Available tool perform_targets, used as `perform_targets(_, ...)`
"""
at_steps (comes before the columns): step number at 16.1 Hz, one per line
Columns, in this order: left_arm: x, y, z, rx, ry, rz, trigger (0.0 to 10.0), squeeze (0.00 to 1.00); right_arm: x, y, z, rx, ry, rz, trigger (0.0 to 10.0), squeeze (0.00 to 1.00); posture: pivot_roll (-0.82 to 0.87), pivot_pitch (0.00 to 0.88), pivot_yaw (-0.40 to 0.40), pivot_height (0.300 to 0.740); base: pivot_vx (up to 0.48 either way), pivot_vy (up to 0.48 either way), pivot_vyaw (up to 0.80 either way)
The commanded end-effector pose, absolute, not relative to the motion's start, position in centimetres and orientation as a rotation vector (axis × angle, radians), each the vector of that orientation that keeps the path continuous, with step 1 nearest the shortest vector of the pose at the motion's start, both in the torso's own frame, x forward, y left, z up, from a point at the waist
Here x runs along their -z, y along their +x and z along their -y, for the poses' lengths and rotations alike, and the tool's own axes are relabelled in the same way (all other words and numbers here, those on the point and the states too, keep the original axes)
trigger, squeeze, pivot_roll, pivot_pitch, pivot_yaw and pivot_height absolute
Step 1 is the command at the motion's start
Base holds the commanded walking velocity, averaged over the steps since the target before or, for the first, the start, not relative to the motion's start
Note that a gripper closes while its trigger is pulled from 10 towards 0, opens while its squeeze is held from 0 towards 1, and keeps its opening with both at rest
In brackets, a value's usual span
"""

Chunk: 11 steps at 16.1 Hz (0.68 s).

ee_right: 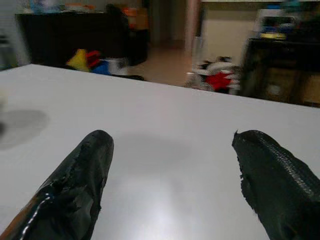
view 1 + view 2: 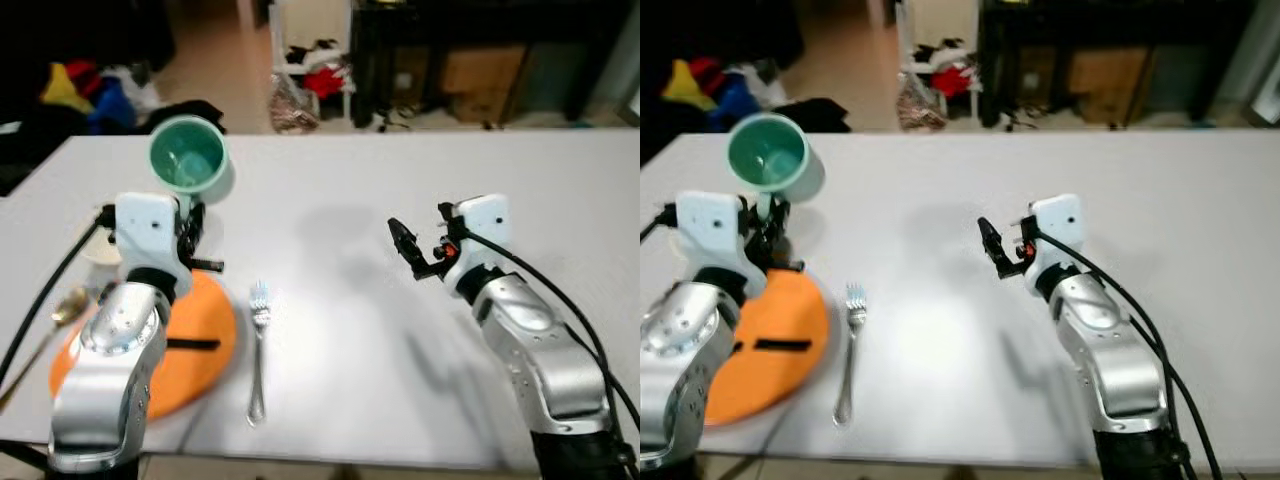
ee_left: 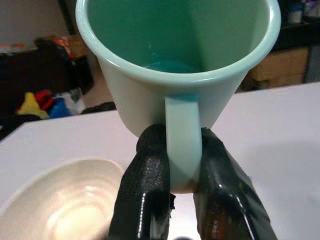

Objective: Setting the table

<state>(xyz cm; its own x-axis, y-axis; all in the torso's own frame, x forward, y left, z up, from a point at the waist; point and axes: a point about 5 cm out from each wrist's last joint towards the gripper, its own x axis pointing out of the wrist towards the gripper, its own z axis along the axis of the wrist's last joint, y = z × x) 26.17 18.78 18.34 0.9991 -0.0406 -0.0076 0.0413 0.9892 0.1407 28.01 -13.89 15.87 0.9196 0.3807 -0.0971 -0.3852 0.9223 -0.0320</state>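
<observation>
Lying at the far left edge of the white tabletop [image 2: 400, 180], a gold spoon [image 2: 66, 306] rests beside an orange plate [image 2: 200, 345], with a cream bowl [image 3: 65, 205] just behind the plate. The left end effector [image 3: 175, 200] is raised over this cluster, its two black fingers [image 3: 145, 195] clamped on the handle of a mint-green mug [image 2: 186, 155], which is held off the surface and tipped so its empty inside faces the head camera. The left arm's silver forearm covers much of the plate's near left side. Just right of the plate lies a silver fork [image 2: 258, 350], tines pointing away from the robot. Bare white surface follows, then the right end effector [image 2: 407, 245] hovers high over it, fingers [image 1: 80, 180] spread wide apart and holding nothing. Beyond the far edge stand dark furniture and scattered clothes on the floor.
</observation>
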Motion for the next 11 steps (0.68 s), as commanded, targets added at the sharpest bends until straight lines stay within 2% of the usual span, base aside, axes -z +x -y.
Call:
perform_targets(1,-18.2,26.6,-19.7,0.026,0.150,-0.022,10.0,0.00,-16.1,27.8,13.0,-0.468,-0.032,-0.089,10.0,0.00,-0.09,0.000,0.059,0.740,0.000,0.000,0.00)
perform_targets(4,-17.8,28.9,-19.4,0.105,0.160,-0.079,10.0,0.00,-16.1,27.5,14.0,-0.515,-0.068,-0.105,10.0,0.00,-0.10,0.000,0.073,0.740,0.000,0.000,0.00)
perform_targets(7,-17.3,31.3,-18.4,0.211,0.101,-0.131,10.0,0.00,-16.5,27.0,14.9,-0.568,-0.092,-0.114,10.0,0.00,-0.15,0.000,0.099,0.740,0.000,0.000,0.00)
perform_targets(11,-15.5,34.4,-17.4,0.273,0.110,-0.239,10.0,0.00,-16.6,26.0,15.8,-0.619,-0.141,-0.127,10.0,0.00,-0.21,0.000,0.121,0.740,0.000,0.000,0.00)
